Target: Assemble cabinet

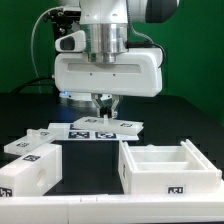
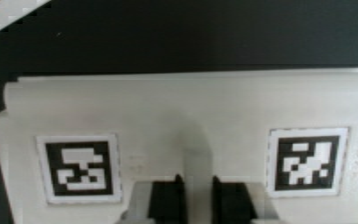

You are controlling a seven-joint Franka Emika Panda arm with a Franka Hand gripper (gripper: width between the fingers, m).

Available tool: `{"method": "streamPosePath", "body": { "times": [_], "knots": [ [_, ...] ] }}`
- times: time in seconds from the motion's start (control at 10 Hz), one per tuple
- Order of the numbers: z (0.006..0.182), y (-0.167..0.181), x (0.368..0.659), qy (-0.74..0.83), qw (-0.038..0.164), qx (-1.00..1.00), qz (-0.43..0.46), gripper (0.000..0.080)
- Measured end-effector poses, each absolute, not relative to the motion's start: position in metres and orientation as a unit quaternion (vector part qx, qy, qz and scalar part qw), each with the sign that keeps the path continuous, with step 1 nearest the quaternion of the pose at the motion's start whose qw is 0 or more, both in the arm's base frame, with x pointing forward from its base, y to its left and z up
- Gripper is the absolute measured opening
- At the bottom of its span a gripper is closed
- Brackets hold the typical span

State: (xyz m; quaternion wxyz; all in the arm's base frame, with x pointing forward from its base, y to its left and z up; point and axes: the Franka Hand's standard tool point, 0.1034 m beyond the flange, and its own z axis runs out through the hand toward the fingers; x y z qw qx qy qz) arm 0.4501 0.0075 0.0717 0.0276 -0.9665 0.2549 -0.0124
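On the exterior view's left, a blocky white plastic cabinet part [image 1: 30, 168] with square black-and-white tags lies on the black table [image 1: 195, 115], its long axis slanting away from the camera. At centre and farther back, the gripper [image 1: 101, 100] [image 2: 202, 195] hangs low over a flat white sheet [image 1: 95, 128] [image 2: 176, 110] bearing tags. This is a panel, not the marker board, and the close-set dark fingers pinch its small peg. On the right stands the open box [image 1: 170, 168], smooth, thick-walled and mouth up, well apart from the gripper and nearer the camera.
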Motion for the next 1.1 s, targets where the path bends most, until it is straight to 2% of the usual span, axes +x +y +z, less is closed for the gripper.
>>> {"method": "streamPosePath", "body": {
  "times": [0.1,0.4,0.8,0.9,1.1],
  "knots": [
    [0.072,0.009,0.45,0.27,0.028,-0.962,-0.011,0.0061],
    [0.071,0.04,0.445,0.503,0.029,-0.864,0.001,0.0061],
    [0.067,0.048,0.442,0.608,0.04,-0.793,0.012,0.0061],
    [0.067,0.05,0.439,0.633,0.038,-0.773,0.025,0.0061],
    [0.073,0.054,0.438,0.728,0.015,-0.68,0.09,0.0061]
  ]
}}
